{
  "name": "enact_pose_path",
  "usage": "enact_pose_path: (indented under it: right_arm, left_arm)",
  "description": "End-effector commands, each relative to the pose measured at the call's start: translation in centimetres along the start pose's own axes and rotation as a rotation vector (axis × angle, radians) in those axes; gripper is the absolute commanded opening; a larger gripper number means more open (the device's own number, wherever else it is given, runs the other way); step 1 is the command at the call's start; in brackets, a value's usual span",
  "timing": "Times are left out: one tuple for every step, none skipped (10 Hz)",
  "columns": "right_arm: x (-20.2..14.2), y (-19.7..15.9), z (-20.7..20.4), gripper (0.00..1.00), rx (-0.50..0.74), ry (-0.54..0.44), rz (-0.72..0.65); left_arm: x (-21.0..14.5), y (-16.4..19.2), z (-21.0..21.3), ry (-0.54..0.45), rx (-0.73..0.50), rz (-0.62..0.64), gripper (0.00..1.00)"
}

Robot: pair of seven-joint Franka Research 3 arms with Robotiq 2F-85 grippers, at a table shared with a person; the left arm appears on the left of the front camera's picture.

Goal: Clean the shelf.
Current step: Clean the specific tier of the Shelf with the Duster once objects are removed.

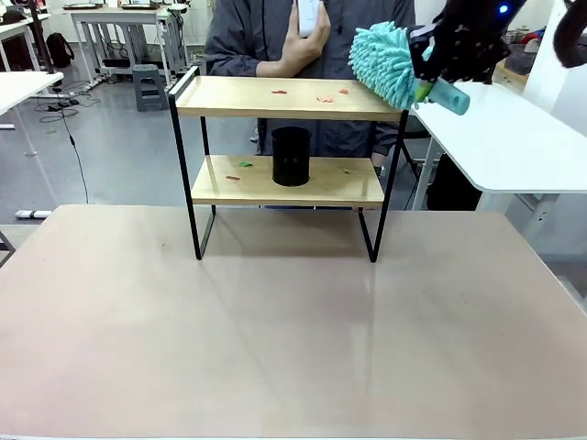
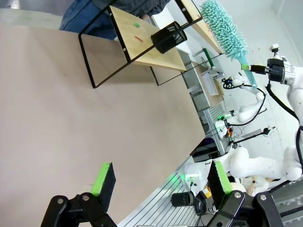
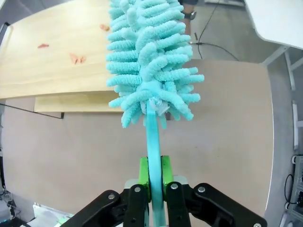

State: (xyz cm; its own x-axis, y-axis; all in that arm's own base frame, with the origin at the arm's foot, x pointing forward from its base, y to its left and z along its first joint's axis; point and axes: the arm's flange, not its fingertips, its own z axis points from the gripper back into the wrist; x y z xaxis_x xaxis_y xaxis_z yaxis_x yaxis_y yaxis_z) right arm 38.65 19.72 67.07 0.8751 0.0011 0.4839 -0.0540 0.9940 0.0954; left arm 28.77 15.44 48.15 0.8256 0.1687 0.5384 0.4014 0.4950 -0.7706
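While on duster (image 3: pixel 150 71), right claw (image 3: pixel 155 176) beside shelf (image 1: pixel 266 99)

I see a bright room with soft, even light that seems to come from above. The wide pale brown tabletop (image 1: pixel 293 348) has a faint shine and only a weak shadow under the light wooden shelf with thin black legs (image 1: pixel 284 96). My front view is sharp. Both wrist views bend straight lines near their edges. The fluffy teal duster (image 3: pixel 149 56) looks crisp up close.
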Motion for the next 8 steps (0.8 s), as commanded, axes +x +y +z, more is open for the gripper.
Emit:
enact_pose_path:
  right_arm:
    - [0.2,1.1,0.5,0.12,0.027,0.031,0.024]
    - [0.1,1.4,0.0,0.12,0.068,0.071,0.050]
    - [0.1,1.9,-0.6,0.12,0.099,0.103,0.080]
    - [0.2,2.4,-1.0,0.12,0.131,0.122,0.117]
    - [0.3,2.9,-1.1,0.12,0.179,0.135,0.155]
    - [0.5,3.6,-1.2,0.12,0.194,0.128,0.206]
    - [0.9,4.3,-1.5,0.12,0.200,0.115,0.255]
    - [1.2,5.3,-1.7,0.12,0.216,0.126,0.330]
  left_arm:
    - [0.1,-0.1,-0.1,-0.014,-0.014,-0.019,1.00]
    - [0.1,-0.1,-0.1,-0.014,-0.014,-0.019,1.00]
    - [0.1,-0.1,-0.1,-0.014,-0.014,-0.019,1.00]
    - [0.1,-0.1,-0.1,-0.014,-0.014,-0.019,1.00]
    - [0.1,-0.1,-0.1,-0.014,-0.014,-0.019,1.00]
    - [0.1,-0.1,-0.1,-0.014,-0.014,-0.019,1.00]
    - [0.1,-0.1,-0.1,-0.014,-0.014,-0.019,1.00]
    - [0.1,-0.1,-0.1,-0.014,-0.014,-0.019,1.00]
